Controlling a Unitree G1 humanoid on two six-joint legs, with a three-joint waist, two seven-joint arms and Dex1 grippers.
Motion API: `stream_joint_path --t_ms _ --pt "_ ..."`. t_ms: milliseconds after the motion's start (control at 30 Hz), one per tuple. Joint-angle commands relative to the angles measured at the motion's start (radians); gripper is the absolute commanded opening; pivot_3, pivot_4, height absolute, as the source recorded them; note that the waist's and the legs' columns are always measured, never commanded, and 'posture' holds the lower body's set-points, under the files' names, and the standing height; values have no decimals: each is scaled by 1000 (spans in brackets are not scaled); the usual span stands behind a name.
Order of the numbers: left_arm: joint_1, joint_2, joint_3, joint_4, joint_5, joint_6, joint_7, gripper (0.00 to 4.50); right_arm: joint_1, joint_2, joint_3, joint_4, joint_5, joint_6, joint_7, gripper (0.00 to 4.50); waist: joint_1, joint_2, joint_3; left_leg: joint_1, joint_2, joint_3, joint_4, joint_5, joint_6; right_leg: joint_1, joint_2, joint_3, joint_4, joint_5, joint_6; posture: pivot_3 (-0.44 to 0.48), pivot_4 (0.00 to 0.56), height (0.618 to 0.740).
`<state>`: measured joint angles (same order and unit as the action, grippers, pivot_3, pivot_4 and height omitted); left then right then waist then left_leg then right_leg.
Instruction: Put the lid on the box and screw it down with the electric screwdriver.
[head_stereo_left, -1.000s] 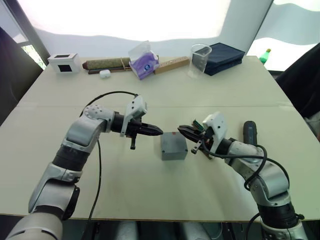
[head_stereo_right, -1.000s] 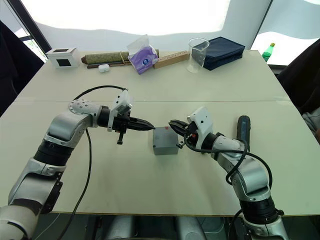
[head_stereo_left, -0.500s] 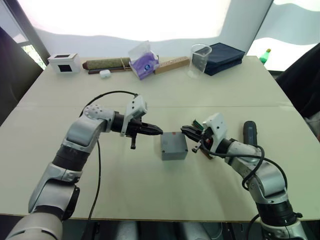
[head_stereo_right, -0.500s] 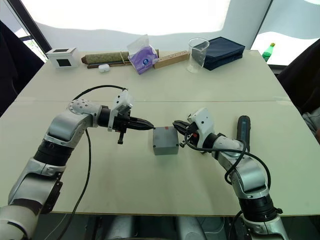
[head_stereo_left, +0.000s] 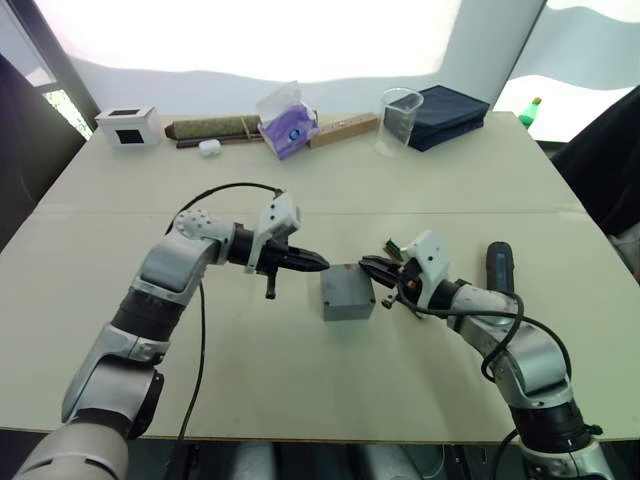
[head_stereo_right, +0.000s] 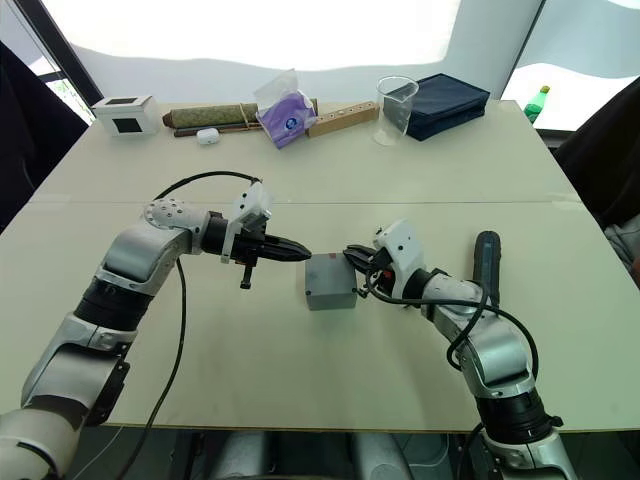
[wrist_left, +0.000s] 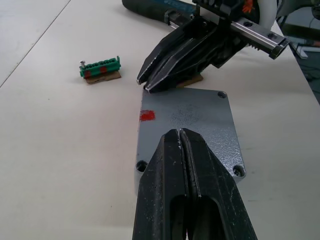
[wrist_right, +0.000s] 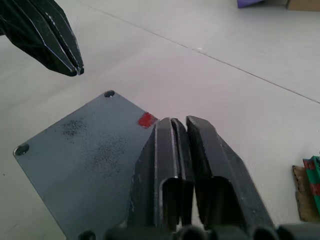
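Now the grey box (head_stereo_left: 348, 291) sits on the pale worktop (head_stereo_left: 300, 380) with the lid (wrist_left: 187, 131) lying flat on top of it, corners lined up so the screw holes show at each corner and a small red mark sits near one edge. Both sets of jaws flank it from opposite sides. The left gripper (head_stereo_left: 318, 264) has its jaws pressed together with nothing between them, the tips poised just above the lid's edge on the robot's left side; whether they touch the lid cannot be told. The right gripper (head_stereo_right: 351, 255) also has its jaws closed to a narrow slit, empty, with the tips at the lid's opposite edge close to the red mark, apparently resting on or just over the rim.

Beyond the right jaws, on the far side from the box, the electric screwdriver (head_stereo_left: 499, 265) lies flat on the worktop, well apart from either set of jaws. A small green terminal strip (wrist_left: 100, 68) on a brown backing lies just beside the right jaws, apart from the box.

Far past both jaws, along the worktop's back edge, stand a white box with a black window (head_stereo_left: 128, 125), a clear plastic cup (head_stereo_left: 401, 115) and a dark blue flat case (head_stereo_left: 448, 112)
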<state>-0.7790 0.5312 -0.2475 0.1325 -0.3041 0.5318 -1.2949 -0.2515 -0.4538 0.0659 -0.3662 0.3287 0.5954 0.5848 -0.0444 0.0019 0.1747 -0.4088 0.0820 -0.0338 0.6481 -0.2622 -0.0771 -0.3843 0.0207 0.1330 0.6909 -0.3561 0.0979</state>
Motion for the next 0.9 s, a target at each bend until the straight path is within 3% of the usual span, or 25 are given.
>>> stream_joint_path --t_ms 33,233,400,467,567,733,867,900 --pt "-5 2 9 -6 -1 -22 0 0 3 -17 -6 -22 0 -5 8 2097 0 0 0 0 0 0 0 0 0 0 0 0 0 0 0 0 150 740" --pt "-14 -11 21 -1 -16 -18 5 0 -1 -22 -60 -50 22 18 -19 4320 1 0 0 0 0 0 0 0 0 0 0 0 0 0 0 0 150 740" --pt "-49 -38 45 -12 -65 19 -3 0 -40 30 -287 -153 275 266 -130 4320 2 0 0 0 0 0 0 0 0 0 0 0 0 0 0 0 150 740" --pt "-71 -48 40 -21 -78 18 -19 0 -80 -22 -421 -177 446 500 -169 4320 2 0 0 -1 0 0 0 0 0 0 0 0 0 0 0 0 150 740" --pt "-95 -62 28 -33 -89 11 -38 0 -134 -129 -544 -188 547 708 -213 4320 5 0 0 -1 0 0 0 0 0 0 -1 0 0 0 0 0 150 740" --pt "-118 -91 -22 -57 -81 -53 -100 0 -229 -394 -604 -54 493 990 -283 4433 2 1 1 0 0 0 -1 -2 4 0 0 1 0 0 0 0 150 740" --pt "-122 -110 -58 -60 -55 -123 -129 0 -237 -593 -532 114 551 1019 -307 4433 4 1 0 -1 -1 1 -1 -3 5 0 -1 1 -2 0 0 0 150 740" --pt "-121 -115 -66 -56 -50 -139 -132 0 -234 -675 -475 202 637 1019 -281 4433 2 1 0 -1 -1 1 -1 -3 6 0 0 1 -2 0 0 0 150 740"
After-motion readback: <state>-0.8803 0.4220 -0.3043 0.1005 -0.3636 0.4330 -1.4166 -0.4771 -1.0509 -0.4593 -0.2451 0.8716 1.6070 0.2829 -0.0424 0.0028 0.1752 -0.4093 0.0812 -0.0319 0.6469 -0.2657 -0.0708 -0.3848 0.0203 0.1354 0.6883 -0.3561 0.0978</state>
